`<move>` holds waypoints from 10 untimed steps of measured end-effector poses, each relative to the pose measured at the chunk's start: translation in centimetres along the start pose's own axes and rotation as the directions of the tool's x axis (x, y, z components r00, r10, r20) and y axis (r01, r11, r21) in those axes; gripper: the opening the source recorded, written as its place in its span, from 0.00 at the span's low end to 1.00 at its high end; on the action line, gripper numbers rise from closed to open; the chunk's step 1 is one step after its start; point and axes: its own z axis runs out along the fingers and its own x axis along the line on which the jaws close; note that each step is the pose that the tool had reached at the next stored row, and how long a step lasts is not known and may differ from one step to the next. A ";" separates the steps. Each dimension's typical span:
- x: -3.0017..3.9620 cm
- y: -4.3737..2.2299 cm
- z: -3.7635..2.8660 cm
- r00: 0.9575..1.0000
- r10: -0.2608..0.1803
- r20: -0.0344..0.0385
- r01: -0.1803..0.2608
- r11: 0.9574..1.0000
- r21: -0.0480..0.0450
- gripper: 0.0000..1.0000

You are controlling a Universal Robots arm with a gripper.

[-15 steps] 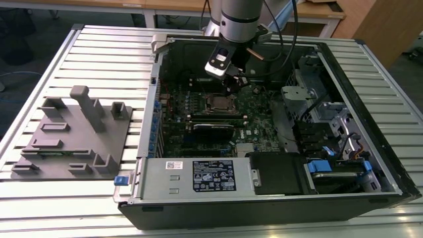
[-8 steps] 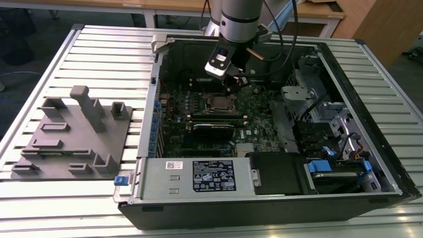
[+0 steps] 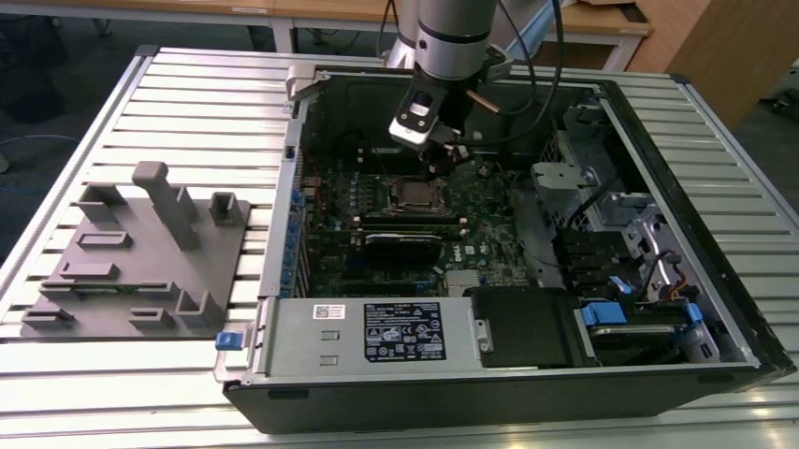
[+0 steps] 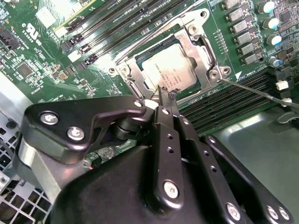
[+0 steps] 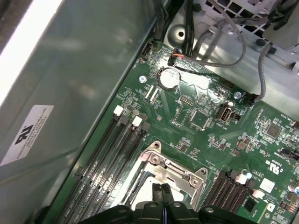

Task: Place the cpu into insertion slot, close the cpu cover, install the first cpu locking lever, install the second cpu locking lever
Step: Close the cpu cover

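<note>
The small square cpu with silvery-grey metal top [image 4: 170,70] is already sitting in the dark square insertion slot [image 4: 138,59]. The thin silvery cpu cover frame [image 4: 196,39] is lying over it. The black gripper [image 4: 165,94], fingers pressed together on nothing, is standing at the cover's edge. The thin wire lever [image 4: 254,92] seems to be sticking out, not yet locked.

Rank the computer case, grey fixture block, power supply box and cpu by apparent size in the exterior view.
1. computer case
2. grey fixture block
3. power supply box
4. cpu, clearly smallest, though it also lies farther from the camera.
</note>
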 end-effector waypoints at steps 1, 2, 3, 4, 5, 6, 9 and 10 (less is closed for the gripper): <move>0.00 0.00 0.00 1.000 -0.004 0.000 0.004 1.000 0.000 0.10; 0.00 0.00 0.00 1.000 -0.008 0.000 0.008 1.000 0.000 0.10; 0.01 0.00 0.00 1.000 -0.011 0.000 0.011 1.000 0.000 0.10; 0.01 -0.01 0.00 1.000 -0.015 0.000 0.015 1.000 0.000 0.10; 0.01 -0.01 0.00 1.000 -0.018 0.000 0.018 1.000 0.000 0.10; 0.01 -0.01 0.00 1.000 -0.020 0.000 0.020 1.000 0.000 0.10; 0.01 -0.02 0.00 1.000 -0.028 0.000 0.028 1.000 -0.001 0.10; 0.01 -0.02 0.00 1.000 -0.030 0.000 0.030 1.000 -0.001 0.10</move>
